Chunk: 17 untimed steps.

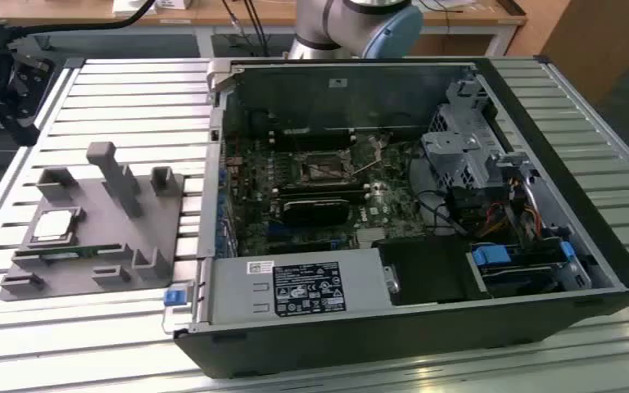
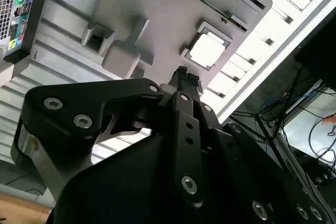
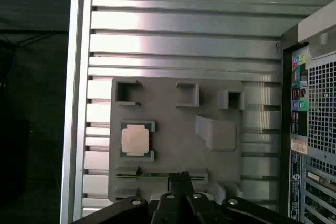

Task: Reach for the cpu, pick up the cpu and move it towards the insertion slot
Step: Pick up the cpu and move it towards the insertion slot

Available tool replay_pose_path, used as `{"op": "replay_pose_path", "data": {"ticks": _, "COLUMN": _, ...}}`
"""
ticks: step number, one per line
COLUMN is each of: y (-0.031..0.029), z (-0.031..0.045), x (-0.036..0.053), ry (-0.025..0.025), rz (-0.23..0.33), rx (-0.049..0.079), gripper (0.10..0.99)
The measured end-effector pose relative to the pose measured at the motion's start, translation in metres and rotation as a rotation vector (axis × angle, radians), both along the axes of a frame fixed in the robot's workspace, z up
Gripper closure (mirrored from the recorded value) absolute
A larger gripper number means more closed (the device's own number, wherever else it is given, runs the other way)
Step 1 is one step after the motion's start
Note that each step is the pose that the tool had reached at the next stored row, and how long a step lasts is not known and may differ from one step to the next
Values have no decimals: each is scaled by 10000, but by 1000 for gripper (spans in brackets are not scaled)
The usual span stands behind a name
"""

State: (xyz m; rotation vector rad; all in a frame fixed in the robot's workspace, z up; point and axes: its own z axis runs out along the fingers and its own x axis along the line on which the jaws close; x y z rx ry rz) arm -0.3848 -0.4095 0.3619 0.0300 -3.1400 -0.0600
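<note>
**One cpu in its tray, jaws closed and empty beside it**

In the exterior view we count one open computer case [image 1: 402, 344] lying on the ribbed metal desk [image 1: 128, 90]. One grey tray [image 1: 101, 233] sits beside it on the exterior view's left. On that tray we see one cpu [image 1: 55, 227], flat with its silver top up, and one green memory stick [image 1: 69, 253] just beside it. Inside the case there is one insertion slot [image 1: 323, 169] on the board, with one black heatsink [image 1: 317, 209] just beside it. The slot is well apart from the cpu, which lies outside the case. One arm [image 1: 353, 24] shows as a grey and pale blue joint at the far edge, behind the case.

In the second wrist view the gripper [image 2: 182, 74] stretches its black body out over the tray [image 2: 157, 3]. Its tips are near the cpu [image 2: 207, 51] but apart from it. The cpu rests between low corner brackets.

In the first wrist view we look straight down on the desk [image 3: 184, 30] and the tray [image 3: 173, 129]. The single cpu [image 3: 135, 140] sits in its bracketed seat. The gripper [image 3: 180, 176] lines up with the memory stick [image 3: 152, 174], beside the cpu and not on it. The jaws are drawn together with no gap between them and carry nothing. They hang well above the tray. The case's rear panel [image 3: 315, 129] stands along one edge.
</note>
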Motion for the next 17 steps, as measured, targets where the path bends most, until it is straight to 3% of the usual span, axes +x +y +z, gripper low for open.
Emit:
{"op": "replay_pose_path", "data": {"ticks": 7, "y": 0, "z": 0, "x": -16, "ry": 0, "rz": -1, "rx": 0, "gripper": 980}}
{"op": "replay_pose_path", "data": {"ticks": 17, "y": 0, "z": -5, "x": -114, "ry": -1, "rz": 0, "rx": 1, "gripper": 980}}
